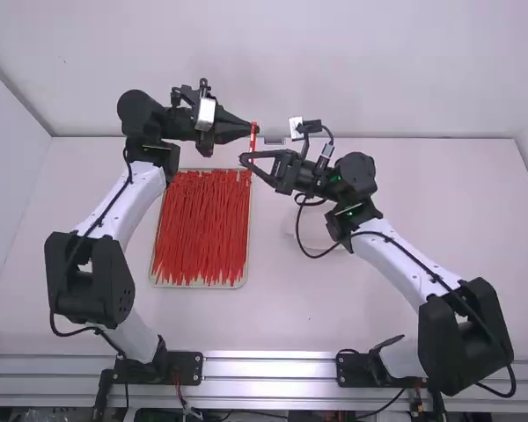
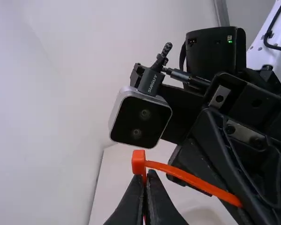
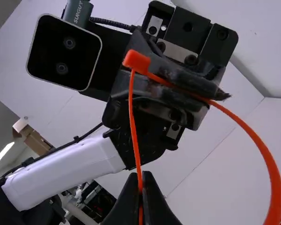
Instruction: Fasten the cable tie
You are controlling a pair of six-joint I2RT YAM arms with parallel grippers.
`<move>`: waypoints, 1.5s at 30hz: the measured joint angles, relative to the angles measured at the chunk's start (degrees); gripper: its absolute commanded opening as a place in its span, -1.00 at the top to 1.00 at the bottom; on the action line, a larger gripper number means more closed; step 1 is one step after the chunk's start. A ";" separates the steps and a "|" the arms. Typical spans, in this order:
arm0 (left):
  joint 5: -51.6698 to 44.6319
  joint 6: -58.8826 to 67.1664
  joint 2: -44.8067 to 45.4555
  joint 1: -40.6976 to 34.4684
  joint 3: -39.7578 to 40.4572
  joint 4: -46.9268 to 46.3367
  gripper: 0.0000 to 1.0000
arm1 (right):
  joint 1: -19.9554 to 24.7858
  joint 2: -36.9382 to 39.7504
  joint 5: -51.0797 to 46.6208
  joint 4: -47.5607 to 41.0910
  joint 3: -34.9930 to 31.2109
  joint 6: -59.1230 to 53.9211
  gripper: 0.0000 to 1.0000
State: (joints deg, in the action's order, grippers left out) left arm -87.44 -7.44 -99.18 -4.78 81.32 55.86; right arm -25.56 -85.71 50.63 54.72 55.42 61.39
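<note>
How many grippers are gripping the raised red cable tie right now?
2. The left gripper pinches the red cable tie just below its head; the right gripper pinches its strap farther along, both near the tray's far end.

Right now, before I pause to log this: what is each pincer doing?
Left pincer: closed on the red cable tie, by its head.
Right pincer: closed on the same tie's strap.

Small lettering stands on the camera plug (image 2: 151, 83).
</note>
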 measured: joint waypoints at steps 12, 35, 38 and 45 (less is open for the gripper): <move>-0.02 0.00 0.00 0.00 0.00 -0.02 0.96 | 0.44 0.00 0.00 2.36 0.00 2.89 1.00; -0.66 0.00 0.00 -0.11 0.00 0.35 0.97 | 0.98 0.00 -2.73 5.97 0.00 4.70 1.00; -0.63 -0.02 0.00 -0.52 0.00 0.37 0.96 | 0.98 0.00 -3.17 5.97 0.00 4.63 1.00; -0.13 0.00 0.00 -1.51 0.00 0.17 0.97 | 1.38 0.00 -3.17 5.99 0.00 3.54 1.00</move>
State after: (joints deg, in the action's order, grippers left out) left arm -87.57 -7.44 -99.18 -6.28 81.32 56.03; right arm -24.18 -85.71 47.46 60.71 55.42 64.93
